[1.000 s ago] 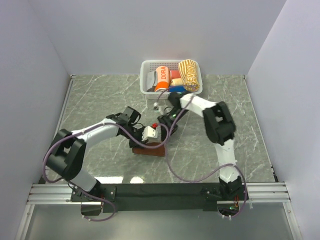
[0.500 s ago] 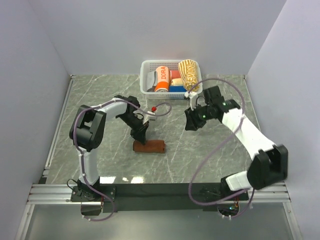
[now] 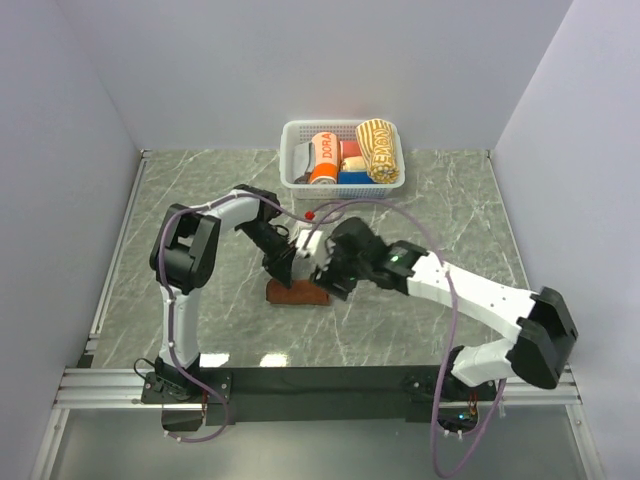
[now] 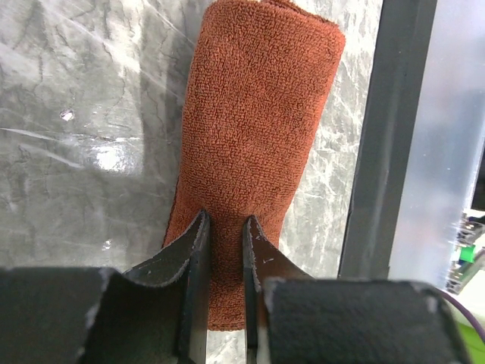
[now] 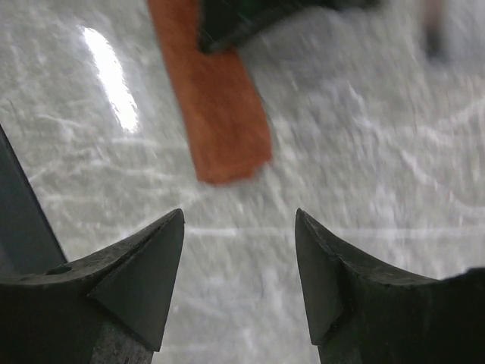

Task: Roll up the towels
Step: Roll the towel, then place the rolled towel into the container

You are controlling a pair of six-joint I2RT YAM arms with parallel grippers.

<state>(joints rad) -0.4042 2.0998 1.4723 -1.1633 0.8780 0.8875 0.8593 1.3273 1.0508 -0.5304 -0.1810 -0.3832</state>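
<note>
The rust-brown towel [image 3: 298, 293] lies rolled on the table; the left wrist view shows it as a roll [image 4: 258, 129]. My left gripper [image 3: 283, 268] sits on its left end, jaws nearly closed [image 4: 225, 220] with towel cloth in the narrow gap. My right gripper [image 3: 326, 272] is open and empty beside the roll's right end. In the right wrist view [image 5: 239, 220] it hovers over bare table, with the towel [image 5: 216, 114] just ahead. The cream-yellow striped towel [image 3: 380, 150] lies rolled in the basket.
The white basket [image 3: 291, 160] stands at the back centre and holds the orange DORA roll [image 3: 323, 158] and small red and blue rolls. The small red thing behind the grippers is part of my left gripper's camera cable. Grey walls close in the left, back and right.
My right arm has swung from the right side near the basket to the towel's right end. My left gripper has stayed on the towel's left end.
</note>
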